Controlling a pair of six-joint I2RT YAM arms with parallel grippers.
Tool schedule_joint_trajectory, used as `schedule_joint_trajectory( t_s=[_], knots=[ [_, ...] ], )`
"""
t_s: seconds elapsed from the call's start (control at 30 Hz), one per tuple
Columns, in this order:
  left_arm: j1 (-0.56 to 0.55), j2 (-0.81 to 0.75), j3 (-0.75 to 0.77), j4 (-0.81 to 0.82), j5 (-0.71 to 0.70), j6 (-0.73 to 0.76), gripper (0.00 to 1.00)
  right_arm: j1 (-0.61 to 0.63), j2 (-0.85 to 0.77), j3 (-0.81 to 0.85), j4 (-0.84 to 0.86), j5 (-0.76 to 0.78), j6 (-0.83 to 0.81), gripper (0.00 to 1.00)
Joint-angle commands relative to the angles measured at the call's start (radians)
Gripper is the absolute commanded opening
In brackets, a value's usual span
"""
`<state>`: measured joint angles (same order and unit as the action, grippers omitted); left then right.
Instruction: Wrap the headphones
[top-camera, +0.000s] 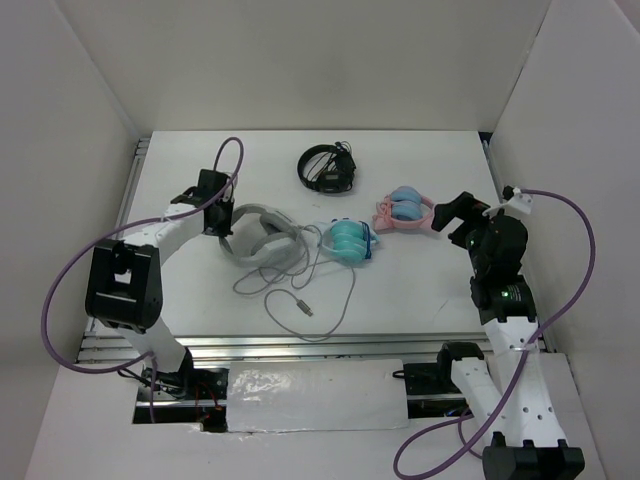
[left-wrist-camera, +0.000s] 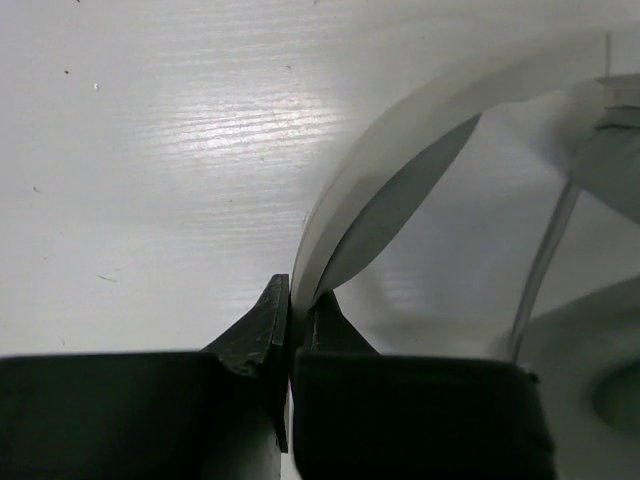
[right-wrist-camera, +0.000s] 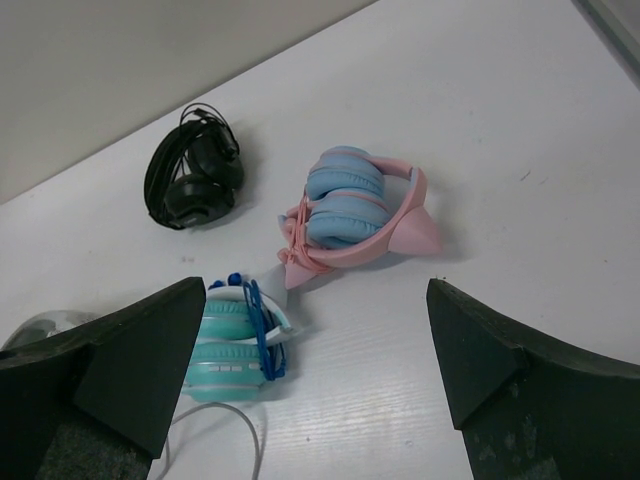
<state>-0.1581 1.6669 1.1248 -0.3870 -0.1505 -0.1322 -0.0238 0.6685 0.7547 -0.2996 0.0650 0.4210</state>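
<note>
The white and light-grey headphones (top-camera: 262, 235) lie left of the table's middle, their thin grey cable (top-camera: 300, 290) spread in loose loops toward the front. My left gripper (top-camera: 222, 218) is shut on the left side of their wide headband (left-wrist-camera: 400, 160), which curves up and right from between the fingers (left-wrist-camera: 262, 325) in the left wrist view. A grey ear pad (left-wrist-camera: 620, 400) shows at that view's lower right. My right gripper (top-camera: 452, 215) is open and empty, hovering right of the pink-and-blue headphones. In its wrist view a bit of the cable (right-wrist-camera: 235, 430) shows at the bottom.
Small black headphones (top-camera: 327, 168) lie at the back middle. Teal headphones (top-camera: 349, 240) with a blue cord sit just right of the white pair, and pink-and-blue headphones (top-camera: 405, 213) lie beside them. White walls enclose the table on three sides.
</note>
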Motion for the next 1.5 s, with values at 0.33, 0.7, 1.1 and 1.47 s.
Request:
schedule_joint_trajectory(
  t_s=[0.33, 0.7, 1.1, 1.47],
  knots=[
    [-0.092, -0.215, 0.078, -0.012, -0.179, -0.153, 0.0, 0.139, -0.04, -0.026, 0.128, -0.169, -0.106, 1.0],
    [-0.115, -0.417, 0.263, -0.032, -0.149, -0.221, 0.0, 0.419, 0.075, 0.024, 0.292, -0.209, -0.218, 1.0],
    [-0.126, -0.513, 0.339, -0.065, -0.133, -0.21, 0.0, 0.51, 0.394, 0.135, 0.712, -0.448, -0.315, 1.0],
    [-0.132, -0.556, 0.283, -0.041, -0.116, -0.222, 0.0, 0.542, 0.643, 0.308, 0.892, -0.613, -0.226, 0.75]
  ],
)
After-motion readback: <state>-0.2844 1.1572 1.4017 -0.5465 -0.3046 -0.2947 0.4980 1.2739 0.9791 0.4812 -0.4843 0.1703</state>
